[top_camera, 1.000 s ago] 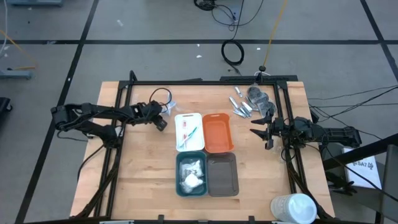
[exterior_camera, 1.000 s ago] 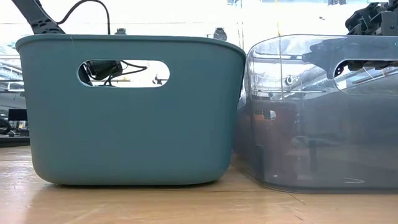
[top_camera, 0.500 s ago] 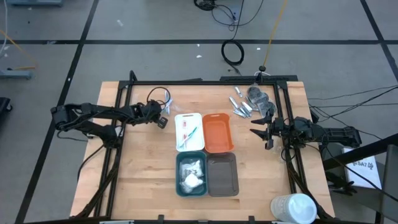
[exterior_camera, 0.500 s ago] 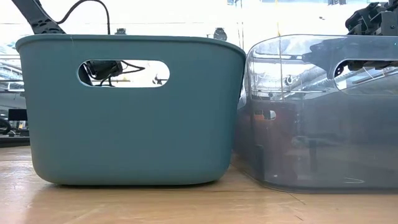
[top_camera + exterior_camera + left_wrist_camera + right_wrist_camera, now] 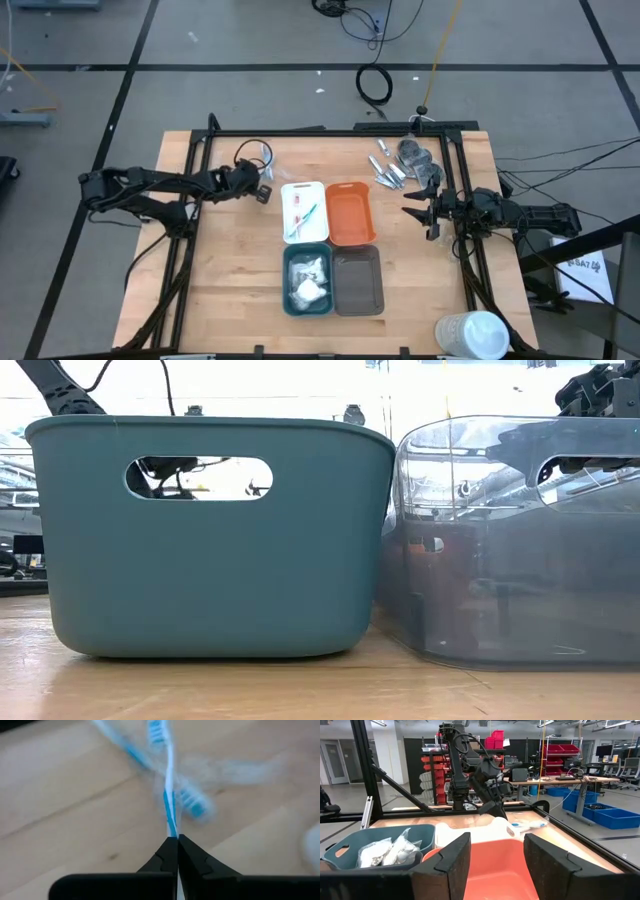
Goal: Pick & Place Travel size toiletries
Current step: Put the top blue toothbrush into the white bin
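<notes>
I count four trays — white [image 5: 303, 211], orange [image 5: 350, 212], teal [image 5: 307, 280], grey [image 5: 358, 279]. My left gripper [image 5: 174, 841], left of the white tray, pinches one blue stick [image 5: 170, 805] above the table; my right gripper [image 5: 494, 851] waits at the right, jaws spread.

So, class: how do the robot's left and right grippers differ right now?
The left gripper is shut on a blue toothbrush near the white tray; the right gripper is open and empty, beside the orange tray. Both are dark, two-fingered, above the table.
</notes>
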Robot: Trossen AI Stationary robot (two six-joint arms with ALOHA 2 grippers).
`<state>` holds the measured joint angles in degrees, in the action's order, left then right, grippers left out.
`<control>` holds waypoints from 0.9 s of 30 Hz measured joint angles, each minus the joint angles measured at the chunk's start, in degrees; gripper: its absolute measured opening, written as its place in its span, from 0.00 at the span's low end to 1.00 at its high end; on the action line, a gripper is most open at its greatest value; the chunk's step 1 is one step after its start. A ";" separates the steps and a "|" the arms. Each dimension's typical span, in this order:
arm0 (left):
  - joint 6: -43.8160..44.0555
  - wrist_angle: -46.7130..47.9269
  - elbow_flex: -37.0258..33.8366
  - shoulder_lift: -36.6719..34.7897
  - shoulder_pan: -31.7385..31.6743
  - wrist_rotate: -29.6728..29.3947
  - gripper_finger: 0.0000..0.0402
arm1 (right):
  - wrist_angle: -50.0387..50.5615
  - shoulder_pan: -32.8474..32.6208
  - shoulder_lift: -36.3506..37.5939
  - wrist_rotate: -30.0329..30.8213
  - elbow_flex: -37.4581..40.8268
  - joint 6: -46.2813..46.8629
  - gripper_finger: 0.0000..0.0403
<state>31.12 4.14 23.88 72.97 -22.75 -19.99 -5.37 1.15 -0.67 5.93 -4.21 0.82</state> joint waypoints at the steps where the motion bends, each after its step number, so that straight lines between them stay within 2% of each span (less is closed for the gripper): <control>1: 0.23 -0.65 0.00 -0.13 0.74 -0.03 0.00 | 0.00 -0.01 -0.01 0.00 0.01 -0.01 0.43; 11: 2.21 -1.37 0.00 -5.07 5.70 -0.10 0.00 | 0.00 -0.02 0.00 0.00 0.02 0.00 0.43; 27: 6.00 -1.35 0.00 -15.89 14.67 -4.82 0.00 | 0.00 -0.02 0.00 0.00 0.02 0.00 0.43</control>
<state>37.12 2.78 23.88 57.08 -8.08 -24.81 -5.37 1.13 -0.67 5.93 -4.19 0.82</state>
